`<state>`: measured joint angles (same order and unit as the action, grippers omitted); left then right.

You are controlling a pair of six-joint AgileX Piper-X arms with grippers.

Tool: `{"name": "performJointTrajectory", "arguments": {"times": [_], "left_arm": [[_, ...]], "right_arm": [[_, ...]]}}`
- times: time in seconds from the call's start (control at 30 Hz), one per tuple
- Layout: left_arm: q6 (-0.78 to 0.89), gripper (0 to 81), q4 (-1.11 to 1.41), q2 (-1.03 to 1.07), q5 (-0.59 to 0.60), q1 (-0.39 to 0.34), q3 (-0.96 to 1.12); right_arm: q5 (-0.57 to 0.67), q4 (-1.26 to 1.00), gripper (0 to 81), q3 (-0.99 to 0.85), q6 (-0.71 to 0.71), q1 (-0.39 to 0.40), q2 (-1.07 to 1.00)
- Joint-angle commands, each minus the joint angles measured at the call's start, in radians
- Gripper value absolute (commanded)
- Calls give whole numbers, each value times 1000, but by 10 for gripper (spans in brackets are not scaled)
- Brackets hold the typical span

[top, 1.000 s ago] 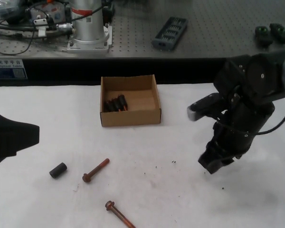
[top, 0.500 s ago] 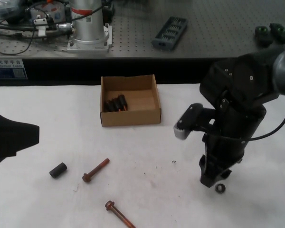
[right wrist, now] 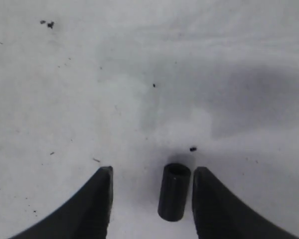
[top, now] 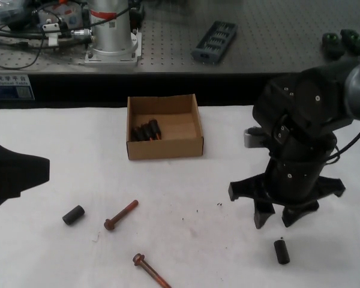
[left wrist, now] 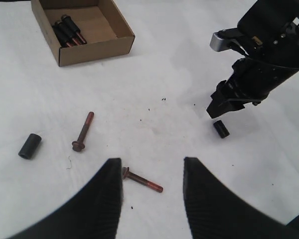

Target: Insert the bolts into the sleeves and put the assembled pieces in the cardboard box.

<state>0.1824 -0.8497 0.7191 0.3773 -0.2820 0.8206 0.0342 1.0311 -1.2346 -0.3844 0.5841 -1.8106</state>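
The right gripper [top: 276, 221] points down at the right side of the white worktop [top: 192, 180], its fingers [right wrist: 97, 204] spread apart and grasping nothing. A black sleeve [top: 281, 251] lies on its side on the worktop just near of the fingertips. In the right wrist view it sits in the gap between the fingers, close beside one of them.

The left gripper [left wrist: 149, 164] hangs over the near left of the worktop, its fingers also released and empty. One copper-coloured bolt [left wrist: 142, 180] lies well below its fingertips.

A second bolt [top: 121, 215] lies farther left, with another black sleeve [top: 73, 215] beside it, the two apart.

The open cardboard box [top: 165, 147] sits at the far middle. It holds a few assembled pieces [top: 147, 131] bunched toward its left wall.
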Motion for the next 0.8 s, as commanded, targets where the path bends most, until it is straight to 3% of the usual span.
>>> {"name": "performJointTrajectory", "arguments": {"times": [0.0, 0.3, 0.77], "left_arm": [[-9, 297, 14, -7, -14, -5, 5], [-9, 297, 14, -7, -14, -5, 5], [-9, 297, 14, -7, -14, -5, 5]], "right_arm": [[-17, 75, 366, 13, -25, 1, 15], [-9, 59, 366, 133, -25, 1, 17], [24, -51, 366, 135, -27, 1, 17]]}}
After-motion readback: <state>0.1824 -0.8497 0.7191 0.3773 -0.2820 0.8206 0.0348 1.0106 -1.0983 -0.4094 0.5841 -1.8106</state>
